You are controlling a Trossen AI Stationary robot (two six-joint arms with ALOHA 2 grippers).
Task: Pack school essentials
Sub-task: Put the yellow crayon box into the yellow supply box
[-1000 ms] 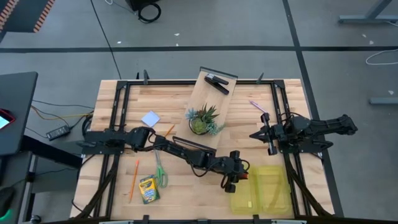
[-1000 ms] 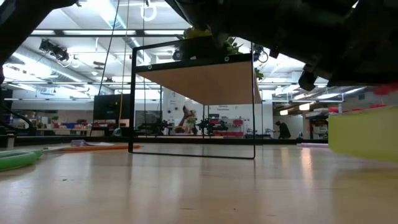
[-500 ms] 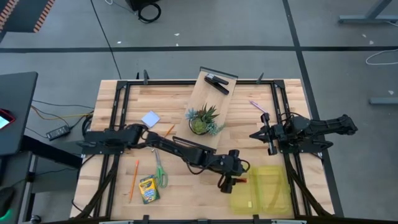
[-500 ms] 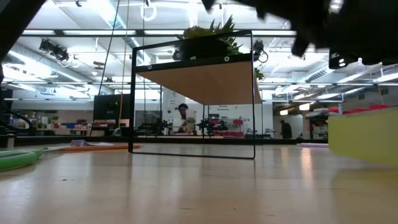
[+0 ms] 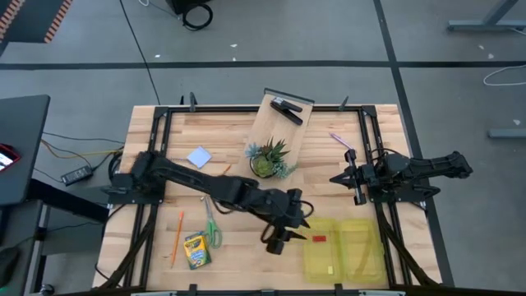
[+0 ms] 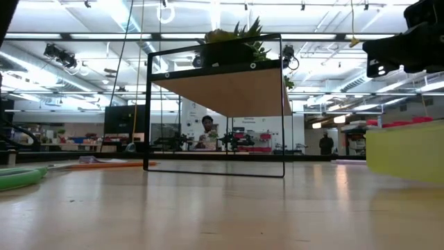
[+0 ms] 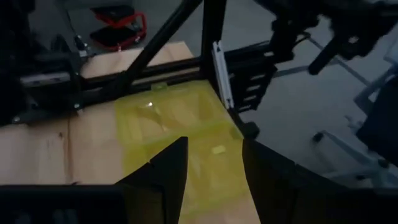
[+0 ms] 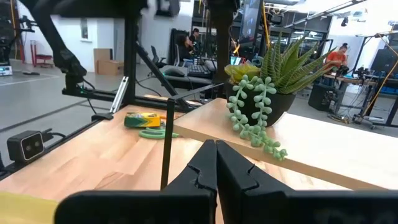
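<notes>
In the high view my left gripper (image 5: 275, 242) hangs open just left of the yellow tray (image 5: 374, 275), holding nothing; its wrist view shows the open fingers (image 7: 214, 155) before the tray (image 7: 168, 118). A small red piece (image 5: 319, 238) lies in the tray's left compartment. The crayon box (image 5: 196, 251), green-handled scissors (image 5: 212, 230) and an orange pencil (image 5: 177, 237) lie near the front left. A second pencil (image 5: 223, 173) and the pale pad (image 5: 199, 157) lie farther back. My right gripper (image 5: 345, 177) waits shut at the right side (image 8: 216, 144).
A raised wooden board (image 5: 275, 131) carries the spiky plant (image 5: 267, 158) and a black clip-like object (image 5: 287, 108). A pink pen (image 5: 339, 140) lies at the far right. A pale chip (image 5: 329, 269) sits in the tray. Bare wood lies between the scissors and the tray.
My left gripper has drawn back from the tray's left compartment toward the table's left, and the arm has risen out of the low view. The small red piece that was at its fingertips now lies by itself in the tray.
</notes>
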